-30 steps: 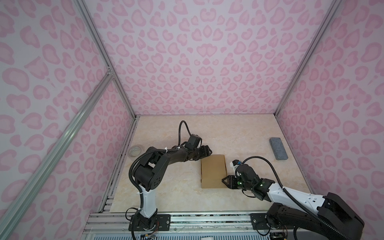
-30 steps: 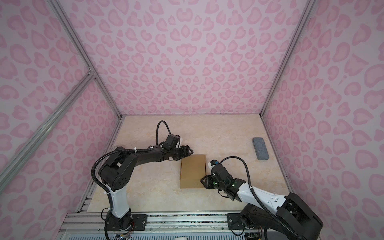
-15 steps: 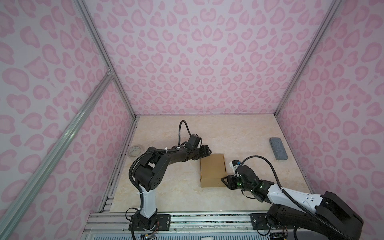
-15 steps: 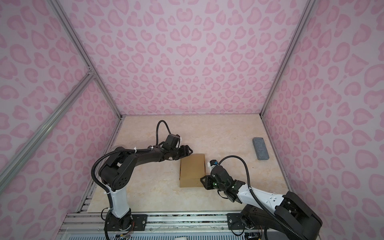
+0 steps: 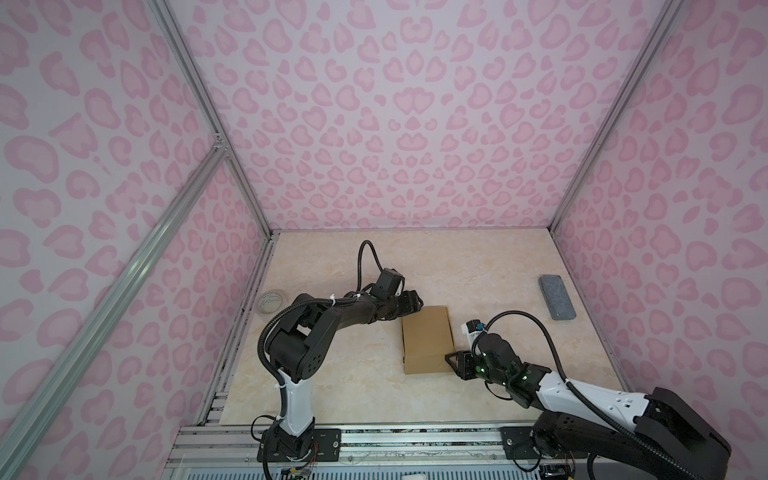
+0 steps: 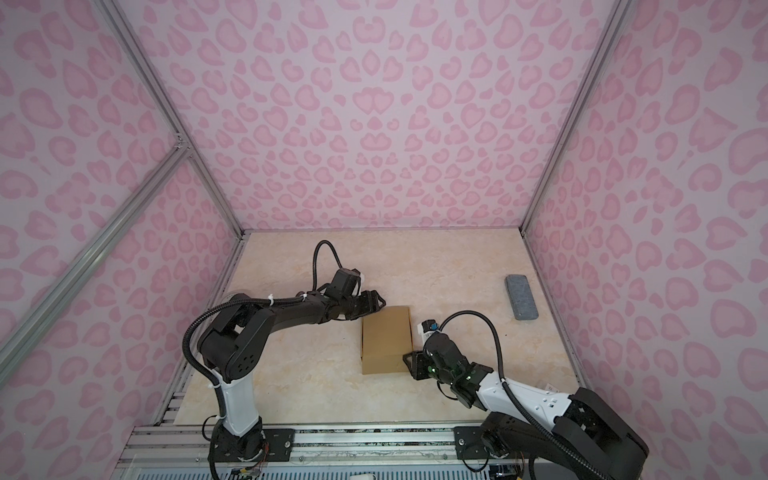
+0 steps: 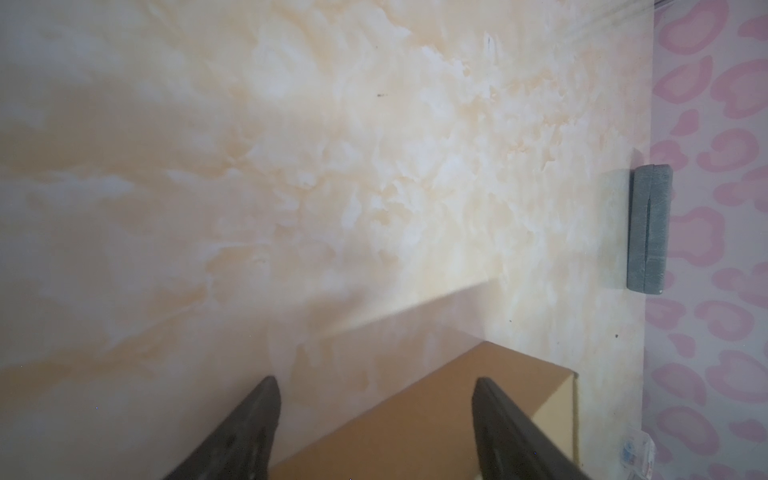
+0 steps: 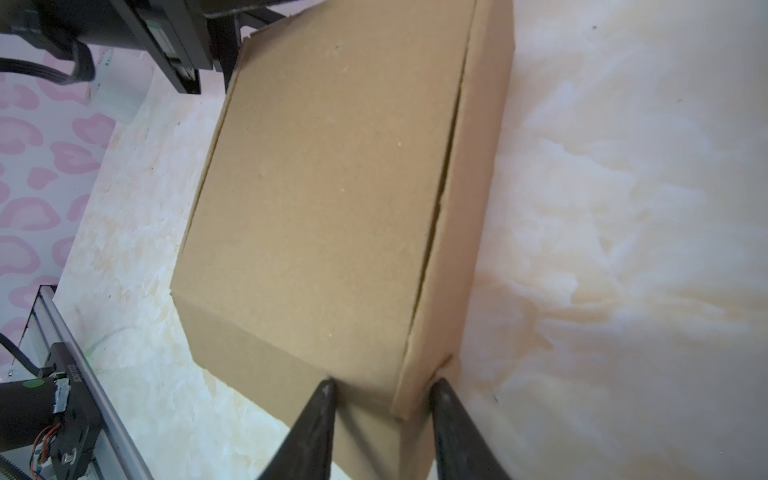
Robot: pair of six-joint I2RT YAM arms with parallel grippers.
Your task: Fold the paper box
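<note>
The paper box [image 5: 427, 338] [image 6: 386, 338] is a closed, flat brown cardboard box lying in the middle of the table. My left gripper [image 5: 415, 305] [image 6: 374, 305] is at its far left corner. In the left wrist view that gripper [image 7: 376, 386] is open, its dark fingers [image 7: 262, 415] wide apart over the box [image 7: 415, 424] and not touching it. My right gripper [image 5: 451, 359] [image 6: 409, 359] is at the near right corner. In the right wrist view the gripper [image 8: 380, 386] straddles that corner of the box [image 8: 332, 187], one fingertip on the front wall and one on the side wall.
A grey rectangular block [image 5: 557, 297] [image 6: 521, 297] [image 7: 649, 228] lies by the right wall. A clear tape roll [image 5: 270, 302] sits at the left edge. A metal rail [image 5: 374, 440] runs along the front, and pink patterned walls close in three sides.
The box and my right gripper have crept slightly toward the back of the table. The left arm has stayed still.
</note>
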